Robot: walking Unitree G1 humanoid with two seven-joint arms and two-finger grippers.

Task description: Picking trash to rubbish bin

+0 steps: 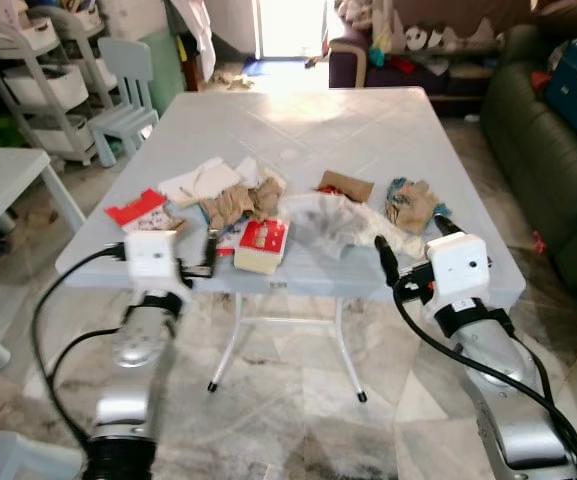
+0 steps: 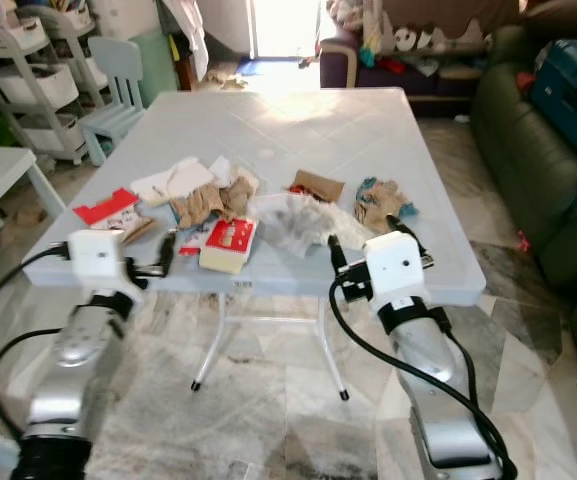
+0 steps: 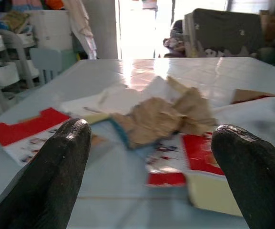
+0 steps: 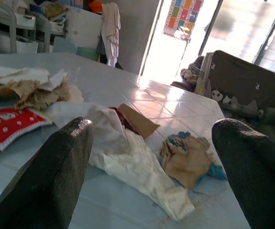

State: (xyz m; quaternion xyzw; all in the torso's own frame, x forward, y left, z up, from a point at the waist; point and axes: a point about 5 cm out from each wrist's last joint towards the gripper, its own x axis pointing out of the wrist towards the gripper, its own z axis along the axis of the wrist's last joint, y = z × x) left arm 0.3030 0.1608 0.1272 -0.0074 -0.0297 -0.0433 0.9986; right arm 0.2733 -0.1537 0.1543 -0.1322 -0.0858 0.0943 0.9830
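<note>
Left end effector [image 1: 211,252] and right end effector [image 1: 411,244]: fingers apart, empty, at the near edge of the pale blue plastic counter [image 1: 368,130] carrying crumpled brown paper [image 1: 236,203] and a red-and-white carton [image 1: 262,244].

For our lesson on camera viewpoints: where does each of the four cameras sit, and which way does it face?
Left eye: head, looking down at table; both arms show.
Right eye: same scene, shifted.
Left wrist: between open fingers, facing crumpled brown paper.
Right wrist: between open fingers, facing white plastic bag.
Shared: red-and-white box.
</note>
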